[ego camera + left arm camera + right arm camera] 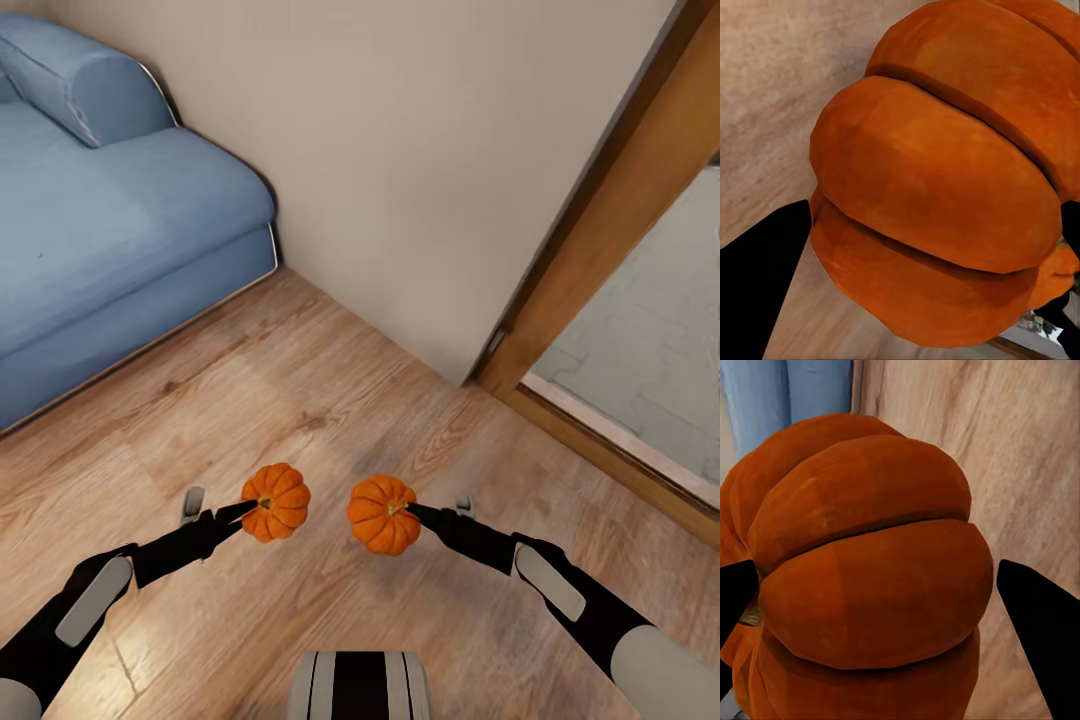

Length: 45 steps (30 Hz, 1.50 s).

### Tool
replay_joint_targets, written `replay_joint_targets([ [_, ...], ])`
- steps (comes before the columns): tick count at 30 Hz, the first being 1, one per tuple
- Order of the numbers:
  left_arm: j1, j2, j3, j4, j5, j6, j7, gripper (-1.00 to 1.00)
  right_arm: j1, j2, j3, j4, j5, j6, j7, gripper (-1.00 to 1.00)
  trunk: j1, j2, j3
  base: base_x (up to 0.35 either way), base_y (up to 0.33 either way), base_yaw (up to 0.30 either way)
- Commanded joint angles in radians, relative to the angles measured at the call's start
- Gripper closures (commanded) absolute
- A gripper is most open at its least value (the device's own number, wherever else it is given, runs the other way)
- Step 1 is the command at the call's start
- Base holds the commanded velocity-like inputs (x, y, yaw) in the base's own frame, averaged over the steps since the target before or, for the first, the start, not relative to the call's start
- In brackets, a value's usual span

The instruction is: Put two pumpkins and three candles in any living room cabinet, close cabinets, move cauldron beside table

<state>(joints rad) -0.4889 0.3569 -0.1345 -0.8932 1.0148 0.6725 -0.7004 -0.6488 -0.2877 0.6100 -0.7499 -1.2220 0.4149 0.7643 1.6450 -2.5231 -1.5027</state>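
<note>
Two small orange pumpkins hang above the wood floor in the head view. My left gripper [250, 512] is shut on the left pumpkin [277, 501], pinching it at the stem. My right gripper [408, 512] is shut on the right pumpkin [382, 514] the same way. Up close, the left wrist view has the left pumpkin [945, 187] bulging between dark fingers [761, 277]. In the right wrist view the right pumpkin [870, 585] sits between two black fingers [1042, 622]. Candles, cabinet, cauldron and table are out of view.
A blue sofa [110, 210] stands at the left against a beige wall [430, 150]. A wooden door frame [610, 220] at the right opens onto a grey paved floor [650, 350]. Wood flooring [300, 380] lies open ahead of both arms.
</note>
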Motion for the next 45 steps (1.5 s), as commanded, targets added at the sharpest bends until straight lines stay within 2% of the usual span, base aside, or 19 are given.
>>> replay_joint_targets([
  [1,0.0,0.001,-0.003,-0.008,0.005,0.012,0.001,1.0,0.0,-0.002,0.003,-0.001,-0.007,0.006,0.002,1.0,-0.001,0.0,0.003,0.0,0.0,0.0],
  [9,0.0,0.002,-0.002,-0.017,0.004,0.047,0.001,1.0,0.006,-0.002,0.005,0.004,-0.005,0.005,-0.001,1.0,-0.004,0.002,0.034,0.0,0.0,0.0],
  [13,0.0,0.002,-0.001,-0.018,0.004,0.049,0.001,1.0,0.033,-0.002,0.005,0.003,-0.005,0.002,-0.003,1.0,-0.006,0.003,0.05,0.0,0.0,0.0],
  [17,0.0,0.002,-0.001,-0.018,0.004,0.05,0.001,1.0,0.044,-0.002,0.005,0.004,-0.006,-0.037,-0.001,1.0,-0.008,0.004,0.065,0.0,0.0,0.0],
  [27,0.0,0.003,0.0,-0.018,0.004,0.072,0.001,1.0,0.05,-0.002,0.005,0.007,-0.007,-0.055,-0.002,1.0,-0.012,0.006,0.104,0.0,0.0,0.0],
  [45,0.0,0.003,0.004,-0.017,0.003,0.075,0.001,1.0,0.051,-0.002,0.005,0.009,-0.007,-0.056,-0.003,1.0,-0.02,0.01,0.174,0.0,0.0,-0.03],
])
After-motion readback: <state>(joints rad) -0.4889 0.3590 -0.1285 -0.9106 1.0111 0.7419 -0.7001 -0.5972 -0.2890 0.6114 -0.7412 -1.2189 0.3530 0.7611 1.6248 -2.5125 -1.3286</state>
